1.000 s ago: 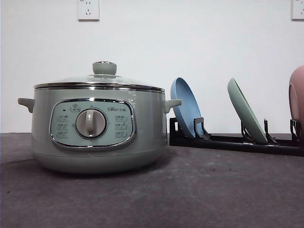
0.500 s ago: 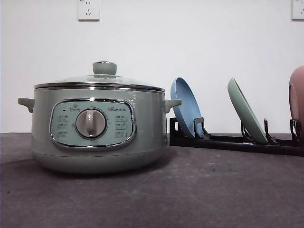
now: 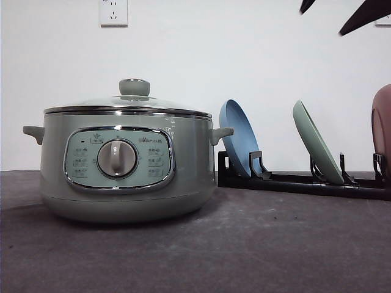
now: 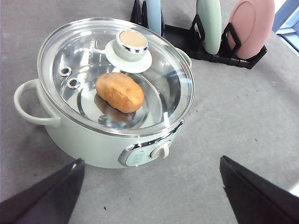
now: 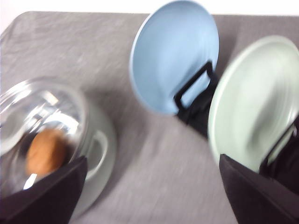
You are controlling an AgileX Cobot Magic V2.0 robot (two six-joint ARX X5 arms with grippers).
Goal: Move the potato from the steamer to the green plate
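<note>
I saw the potato (image 4: 120, 92) inside the lidded steamer (image 4: 100, 140); the green plate (image 3: 317, 144) stood at its 3 o'clock. Both grippers (image 4: 149, 196) (image 5: 152, 193) were released.

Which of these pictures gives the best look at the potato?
The left wrist view. It looks down through the clear glass lid, and the potato lies sharp and whole inside the pot. In the right wrist view the potato is a blurred orange patch under the lid. From the front, the pot's wall hides it.
</note>
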